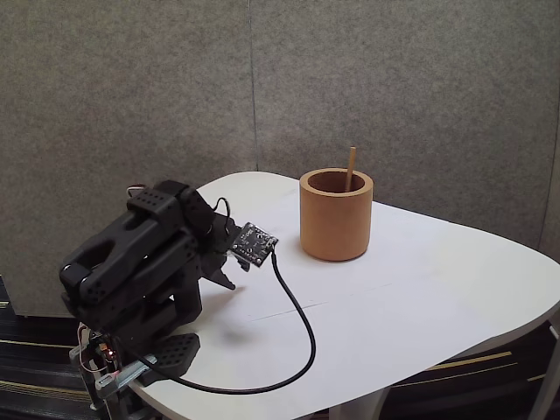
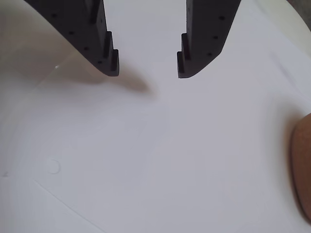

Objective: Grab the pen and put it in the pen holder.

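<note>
Pen (image 1: 351, 168) stands inside the pen holder (image 1: 336, 215), right of centre in the fixed view; thin wood-coloured shaft leans on the far inner wall, top end poking above the rim. Holder sits upright on the white table (image 1: 420, 306), toward the back edge.

Arm (image 1: 131, 262) folded low at lower left of the fixed view, well apart from the holder. Black cable (image 1: 297, 337) loops from the small circuit board (image 1: 254, 242) near the wrist across the table and back to the base.

Wrist view: gripper (image 2: 147, 74) at top of frame, fingers (image 2: 99, 43) part open, nothing between them, bare table beneath. Curved tan edge of the holder shows at the right margin (image 2: 302, 170).

Judgement: task looks complete. Pen is deposited, gripper empty, arm tucked in what reads as a rest pose. Nothing appears left to do, unless the pen is to sit deeper; cannot tell how far down it reaches inside the cup
</note>
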You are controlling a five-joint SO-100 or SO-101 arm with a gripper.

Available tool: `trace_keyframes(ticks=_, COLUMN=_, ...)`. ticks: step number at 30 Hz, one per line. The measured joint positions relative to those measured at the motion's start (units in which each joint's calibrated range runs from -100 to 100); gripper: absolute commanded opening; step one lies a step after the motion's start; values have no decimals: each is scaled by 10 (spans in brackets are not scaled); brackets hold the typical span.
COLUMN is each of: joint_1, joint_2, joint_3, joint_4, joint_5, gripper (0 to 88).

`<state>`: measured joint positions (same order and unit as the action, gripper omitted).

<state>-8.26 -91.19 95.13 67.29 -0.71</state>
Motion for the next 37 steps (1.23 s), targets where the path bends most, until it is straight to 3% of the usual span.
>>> trace_keyframes(ticks=37, joint_1=0, joint_2=-1, joint_3=1, joint_4=5, joint_5=0, gripper=164)
